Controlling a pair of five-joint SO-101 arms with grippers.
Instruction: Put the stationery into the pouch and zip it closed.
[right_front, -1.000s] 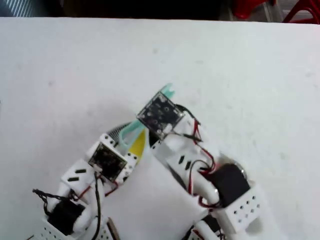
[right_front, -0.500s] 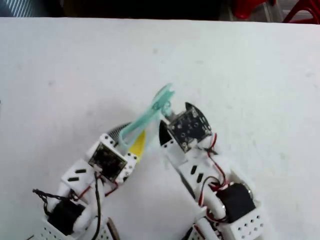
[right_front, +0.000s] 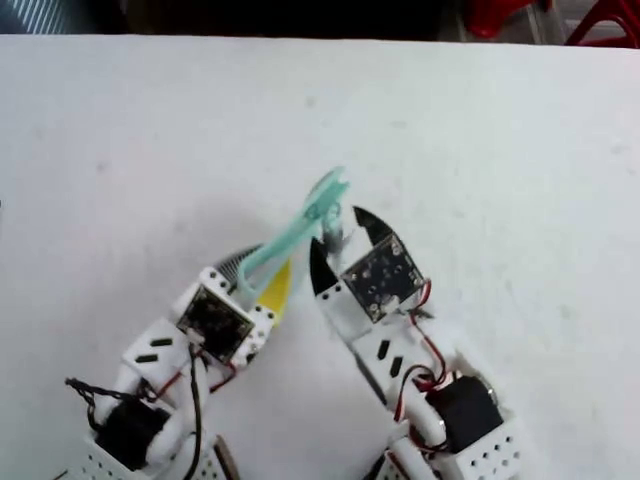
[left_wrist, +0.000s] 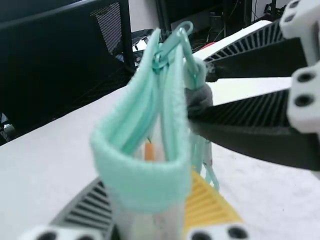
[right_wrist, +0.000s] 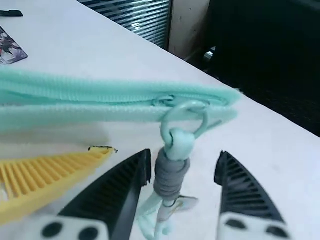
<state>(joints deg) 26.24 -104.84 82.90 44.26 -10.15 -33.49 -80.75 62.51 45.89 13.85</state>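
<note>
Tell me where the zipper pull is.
High view, table centre: the zipper pull hangs at the pouch end farthest from the left gripper, inside the open right gripper.

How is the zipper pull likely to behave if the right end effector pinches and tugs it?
Probably floppy: the pull, a knotted cord, dangles from its ring and may swing aside within the open right end effector. Likely light, being thin. The pouch looks like soft fabric, so it may bend despite the left end effector gripping it.

A white table (right_front: 150, 120) fills the foreground — slatted blinds (right_wrist: 135, 12) behind it, red chair legs (right_front: 495, 15) beyond its far edge.
</note>
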